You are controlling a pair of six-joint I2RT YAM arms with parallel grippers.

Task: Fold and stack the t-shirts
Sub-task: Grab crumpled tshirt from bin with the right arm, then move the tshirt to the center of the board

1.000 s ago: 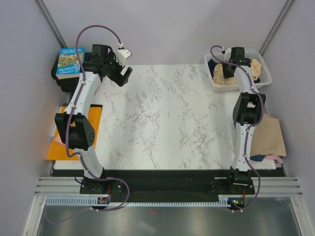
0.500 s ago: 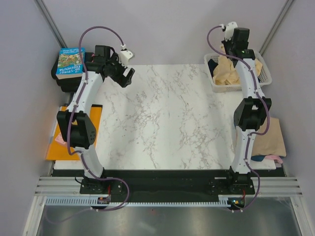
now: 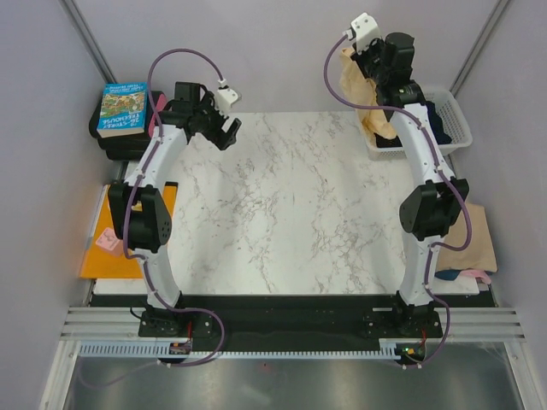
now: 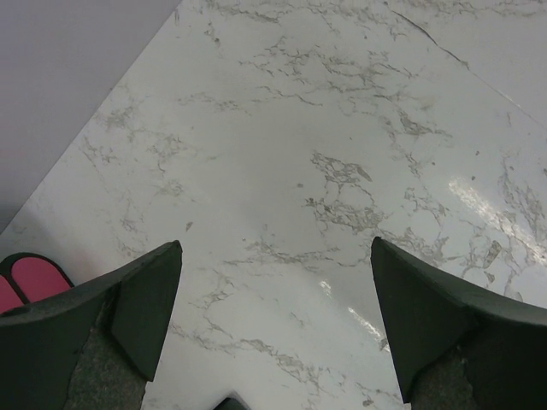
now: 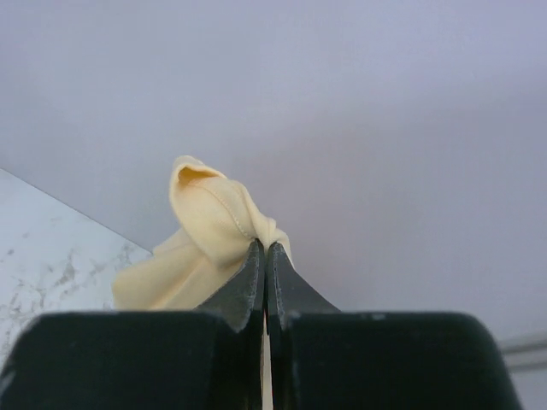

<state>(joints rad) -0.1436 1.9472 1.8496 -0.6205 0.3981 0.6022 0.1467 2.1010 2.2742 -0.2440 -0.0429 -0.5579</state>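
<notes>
Where a second ago the right claw (image 5: 265, 260) was down in the white basket (image 3: 462, 128) at 1 o'clock, it now stands high above the far edge of the table (image 3: 291, 213). Its jaws are pinched tight on a bunch of the pale yellow t-shirt (image 3: 373, 120), which trails from the claw down toward the basket, its lower end seemingly still draped at the basket's left rim. With that shirt drawn up, a dark navy t-shirt (image 3: 438, 120) shows inside the basket where yellow cloth lay before. The left claw (image 4: 275, 248) hangs over the 11 o'clock corner of the table with its jaws spread wide and nothing between them; it has only drifted a little toward the centre. At 4 o'clock a tan t-shirt (image 3: 468, 235) lies flat at the table's right edge, with a bit of pink cloth (image 3: 475, 273) poking out beneath it. I take this to mean the yellow shirt is the one now in hand: it is mostly out of the basket but not yet on the marble, so its fold has not started. It looks large and limp, gripped at one bunched point, so it will likely need spreading flat first, and the open left claw seems placed to help.
</notes>
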